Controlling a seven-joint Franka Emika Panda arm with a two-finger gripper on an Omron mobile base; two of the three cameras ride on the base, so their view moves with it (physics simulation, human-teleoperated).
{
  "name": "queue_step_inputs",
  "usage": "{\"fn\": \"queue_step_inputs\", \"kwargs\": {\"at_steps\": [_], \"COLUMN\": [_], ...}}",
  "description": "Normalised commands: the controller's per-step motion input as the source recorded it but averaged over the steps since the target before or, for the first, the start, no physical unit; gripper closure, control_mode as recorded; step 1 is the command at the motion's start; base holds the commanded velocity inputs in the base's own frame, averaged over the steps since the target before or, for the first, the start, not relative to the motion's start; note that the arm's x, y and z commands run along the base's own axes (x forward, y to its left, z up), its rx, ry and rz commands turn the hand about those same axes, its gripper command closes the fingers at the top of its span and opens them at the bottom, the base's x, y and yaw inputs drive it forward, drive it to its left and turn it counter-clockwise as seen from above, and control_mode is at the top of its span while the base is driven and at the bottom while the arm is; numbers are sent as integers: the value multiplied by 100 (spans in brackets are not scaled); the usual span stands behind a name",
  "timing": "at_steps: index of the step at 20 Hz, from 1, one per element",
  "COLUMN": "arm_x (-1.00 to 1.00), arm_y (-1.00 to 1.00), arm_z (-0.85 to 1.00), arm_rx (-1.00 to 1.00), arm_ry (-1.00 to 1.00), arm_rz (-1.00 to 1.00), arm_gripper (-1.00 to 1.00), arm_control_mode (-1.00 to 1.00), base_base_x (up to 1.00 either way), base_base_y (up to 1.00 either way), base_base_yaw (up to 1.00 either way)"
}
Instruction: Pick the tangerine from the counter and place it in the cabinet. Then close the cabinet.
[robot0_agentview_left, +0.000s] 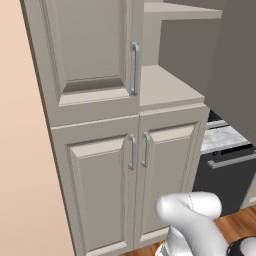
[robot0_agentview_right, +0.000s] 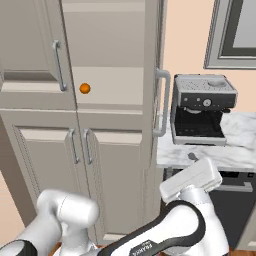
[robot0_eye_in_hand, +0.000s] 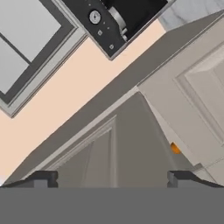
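The tangerine (robot0_agentview_right: 85, 88) sits on the cabinet (robot0_agentview_right: 107, 87) shelf, just beside the closed left door; in the hand view it lies at about four o'clock. The gripper (robot0_eye_in_hand: 113, 178) is spread wide and empty, facing the open right door (robot0_agentview_right: 156, 75), with the coffee machine (robot0_agentview_right: 202, 110) on the marble counter (robot0_agentview_right: 235, 145) at twelve o'clock.

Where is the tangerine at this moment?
In the right base view the tangerine lies on the shelf of the open cabinet, at its left side, just right of the closed left door's handle.

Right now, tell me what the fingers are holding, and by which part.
Nothing. The fingers stand wide apart with empty space between them; the tangerine sits on the cabinet shelf.
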Motion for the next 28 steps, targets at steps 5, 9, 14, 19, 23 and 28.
{"fn": "queue_step_inputs", "kwargs": {"at_steps": [5, 9, 14, 19, 23, 28], "arm_x": [59, 66, 33, -7, -1, 14], "arm_y": [0, 1, 10, 56, 96, 98], "arm_z": [0, 12, 31, 39, 43, 54], "arm_rx": [0, 0, -1, -16, -31, -32], "arm_ry": [0, 0, -1, -10, -3, 0], "arm_rz": [11, 8, 3, 0, 0, 0], "arm_gripper": [-100, -100, -100, -100, -100, -100], "arm_control_mode": [-100, -100, -100, -100, -100, -100], "base_base_x": [0, 0, 0, 0, 0, 0], "base_base_y": [0, 0, 0, 0, 0, 0], "base_base_yaw": [0, 0, 0, 0, 0, 0]}}
